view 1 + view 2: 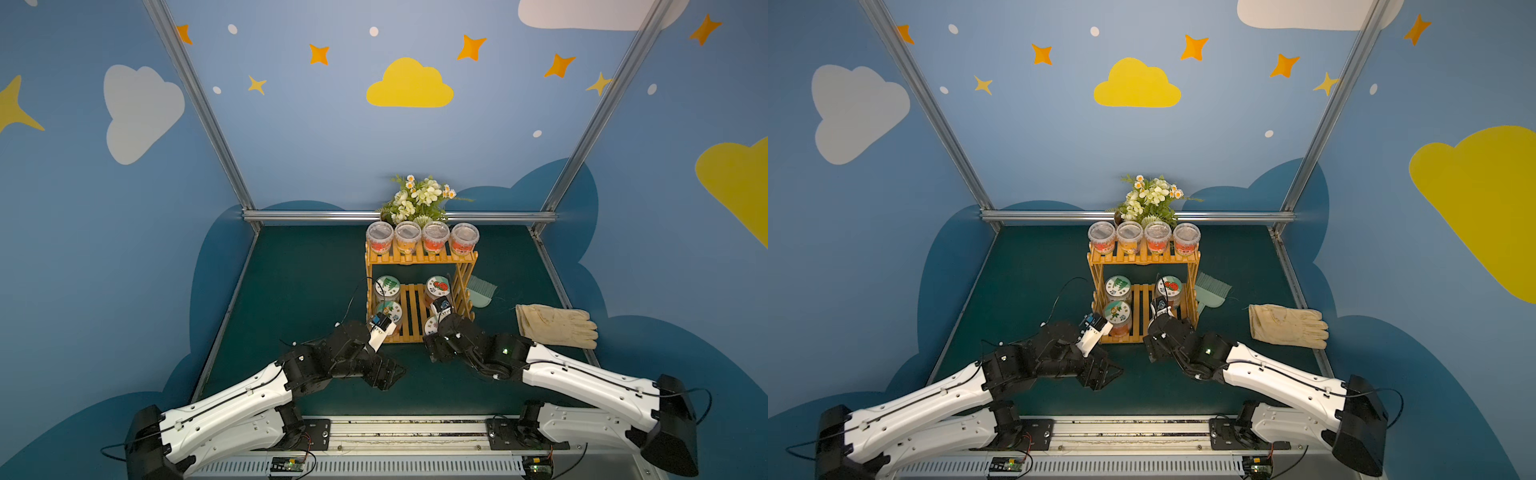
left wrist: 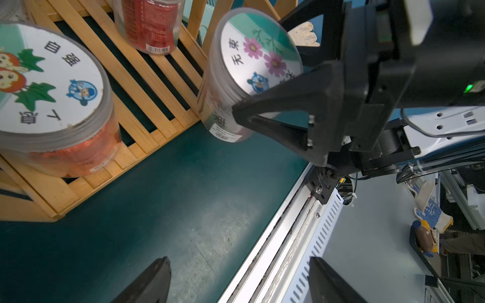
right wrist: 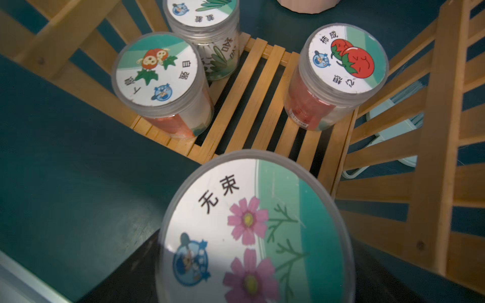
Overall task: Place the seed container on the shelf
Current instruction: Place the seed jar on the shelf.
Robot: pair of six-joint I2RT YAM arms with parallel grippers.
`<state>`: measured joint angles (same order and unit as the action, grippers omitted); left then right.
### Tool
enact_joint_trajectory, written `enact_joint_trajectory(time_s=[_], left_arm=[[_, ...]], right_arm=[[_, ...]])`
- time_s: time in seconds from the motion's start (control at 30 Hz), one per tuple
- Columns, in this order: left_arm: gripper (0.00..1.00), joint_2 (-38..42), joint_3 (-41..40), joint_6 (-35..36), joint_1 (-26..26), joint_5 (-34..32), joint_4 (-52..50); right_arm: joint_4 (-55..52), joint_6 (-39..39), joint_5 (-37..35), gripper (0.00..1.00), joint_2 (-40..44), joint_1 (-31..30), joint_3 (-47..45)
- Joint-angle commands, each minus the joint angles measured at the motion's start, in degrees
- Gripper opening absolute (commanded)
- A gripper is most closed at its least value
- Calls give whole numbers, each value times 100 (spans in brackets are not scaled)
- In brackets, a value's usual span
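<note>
Pink cosmos flowers on the lid of the seed container are read clearly from the right wrist, where the gripping fingers are hidden. From the left wrist, a black finger of the right gripper is seen pressed across the jar's side. The jar is clamped and tilted, its base at the front edge of the shelf's lower tier; contact with the slats cannot be told.

Beyond that gripper, three lidded jars are counted on the lower tier and four clear tubs on the upper. One glove and one mint-green hand brush lie to its right.

The left gripper is held low over the green mat, jaws apart and empty. Both arms are reached forward, with the wrists turned inward toward the shelf's front.
</note>
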<state>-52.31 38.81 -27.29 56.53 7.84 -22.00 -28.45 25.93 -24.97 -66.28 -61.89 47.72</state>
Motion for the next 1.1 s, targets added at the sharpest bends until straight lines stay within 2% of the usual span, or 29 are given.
enact_joint_trajectory(time_s=[0.0,0.17,0.37,0.77,1.07], left_arm=[[91,-109,133,69,102,-158,327],[100,-295,145,105,161,-321,450],[100,-348,192,153,196,-511,508],[100,-199,136,174,205,-784,475],[100,-262,158,206,196,-766,450]], right_arm=[[-125,454,-317,79,-282,70,249],[-49,858,-559,80,-575,192,283],[193,1335,-752,81,-889,335,214],[668,1684,-1562,83,-1376,362,101],[692,2067,-1595,83,-1849,495,184]])
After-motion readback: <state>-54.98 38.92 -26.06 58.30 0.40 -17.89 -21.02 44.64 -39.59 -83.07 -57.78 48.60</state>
